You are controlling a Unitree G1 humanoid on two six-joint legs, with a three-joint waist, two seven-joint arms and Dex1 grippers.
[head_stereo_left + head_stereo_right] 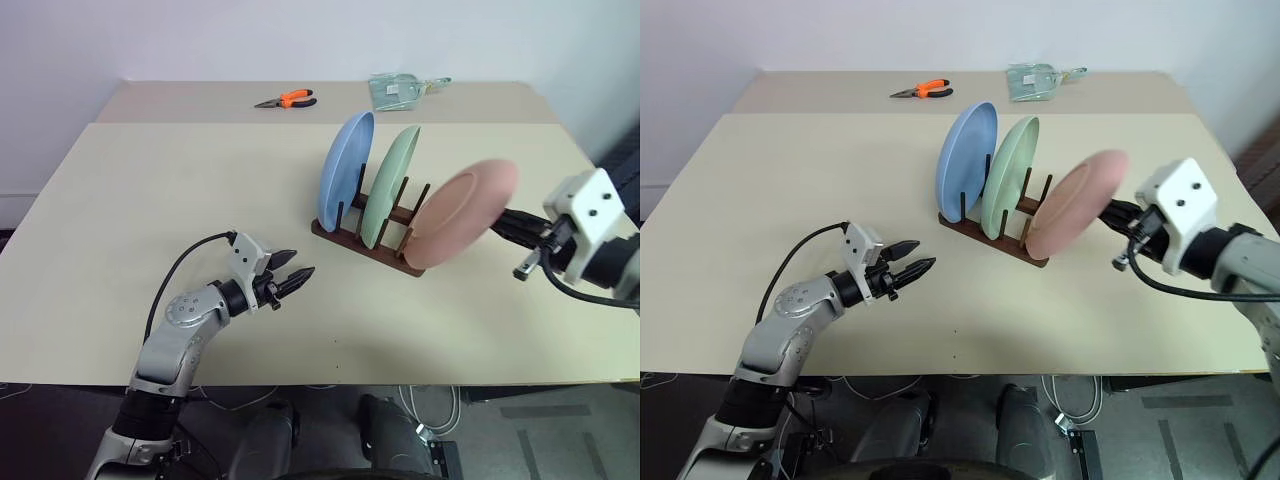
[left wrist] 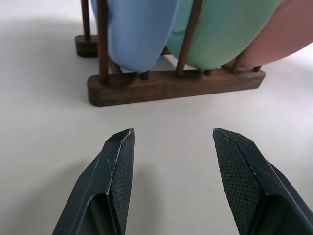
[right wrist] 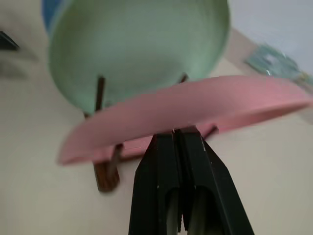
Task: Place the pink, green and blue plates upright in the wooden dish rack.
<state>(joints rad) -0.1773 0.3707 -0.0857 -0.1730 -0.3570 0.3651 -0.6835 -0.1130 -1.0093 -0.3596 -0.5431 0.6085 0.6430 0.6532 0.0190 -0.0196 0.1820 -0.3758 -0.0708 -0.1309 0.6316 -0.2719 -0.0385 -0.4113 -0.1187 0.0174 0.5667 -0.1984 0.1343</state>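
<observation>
Plates blue (image 1: 345,165) and green (image 1: 391,183) stand upright in the wooden rack (image 1: 365,243). Pink plate (image 1: 460,213) leans tilted at the rack's near end, right gripper (image 1: 503,225) jaws pinched on its rim. Left gripper (image 1: 291,271) hovers over the tabletop (image 1: 150,190), jaws apart, empty.

Right hand (image 1: 503,222) grips the pink plate (image 1: 460,213) tilted at the wooden dish rack (image 1: 368,243).

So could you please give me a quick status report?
Left gripper open, empty. Right gripper shut, at round pink plastic plate tilting off dark wooden rack. Blue, green plates upright.
</observation>
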